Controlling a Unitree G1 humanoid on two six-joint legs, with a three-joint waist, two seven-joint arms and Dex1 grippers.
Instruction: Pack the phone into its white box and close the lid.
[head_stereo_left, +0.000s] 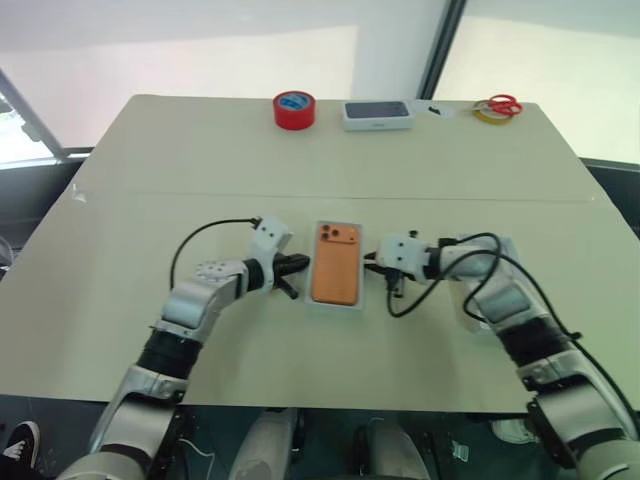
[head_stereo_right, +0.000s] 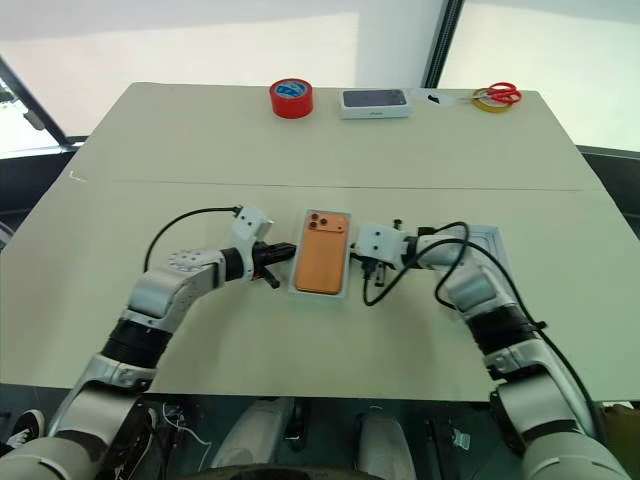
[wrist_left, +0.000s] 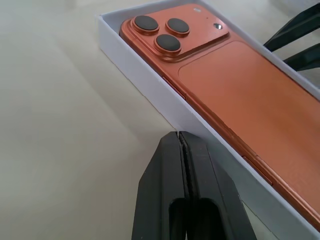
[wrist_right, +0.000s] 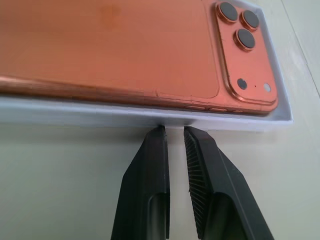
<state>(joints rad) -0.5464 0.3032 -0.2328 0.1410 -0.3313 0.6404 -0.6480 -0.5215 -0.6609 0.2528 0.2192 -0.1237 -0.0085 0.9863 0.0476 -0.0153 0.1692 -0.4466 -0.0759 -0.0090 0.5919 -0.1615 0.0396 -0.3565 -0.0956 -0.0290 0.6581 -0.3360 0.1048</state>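
The phone (head_stereo_left: 335, 264) lies back-up in the white box (wrist_left: 150, 82) at the middle of the pale worktop (head_stereo_left: 200, 160), its camera lenses at the far end, toward twelve o'clock. The box is open.

At the box's nine o'clock side the left gripper (wrist_left: 181, 136) points at the long wall, its two black fingers pressed tightly together with the tips just touching or almost touching the white cardboard; it pinches nothing. At the three o'clock side the right gripper (wrist_right: 173, 130) faces the opposite long wall, its fingers nearly together with a narrow slit between them, the tips right at the wall's base and nothing between them.

Beyond the right forearm, at about three o'clock from the box, a white rectangular piece (head_stereo_right: 484, 238) lies flat, partly hidden by the arm; whether it is the lid cannot be told.

Along the far edge, from eleven to one o'clock, stand a red tape roll (head_stereo_left: 294, 109), a white box with a dark phone picture (head_stereo_left: 378, 115), and red-handled scissors (head_stereo_left: 503, 104) lying on a yellow tape roll (head_stereo_left: 487, 116).
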